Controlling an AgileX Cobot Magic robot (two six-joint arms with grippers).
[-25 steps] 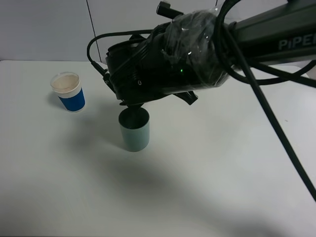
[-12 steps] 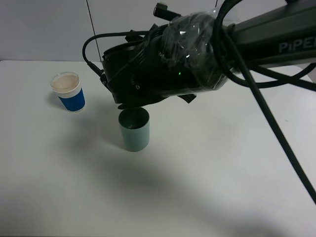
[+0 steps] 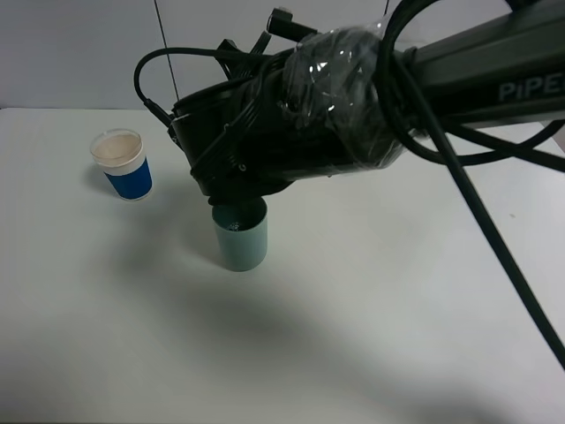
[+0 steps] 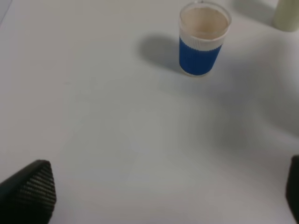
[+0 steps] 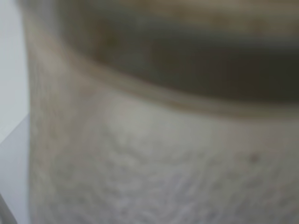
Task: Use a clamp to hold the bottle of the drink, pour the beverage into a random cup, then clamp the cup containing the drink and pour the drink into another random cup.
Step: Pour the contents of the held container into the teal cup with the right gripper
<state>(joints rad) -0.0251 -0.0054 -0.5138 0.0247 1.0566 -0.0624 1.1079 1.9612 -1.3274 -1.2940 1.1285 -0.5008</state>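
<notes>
First pour into teal cup (image 3: 240, 238) looked underway, right gripper closed, load unreadable; left gripper (image 4: 161, 193) gaped empty; blue-banded cup (image 3: 124, 165) transfer was not started.

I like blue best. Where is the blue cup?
In the high view the blue cup stands upright on the left of the table, apart from the green cup to its right.

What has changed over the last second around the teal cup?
The right arm's wrist has swung left, closing over the teal-green cup and hiding more of its rim. Nothing was visibly grasped or released. That cup and the blue-banded cup stand where they were.
</notes>
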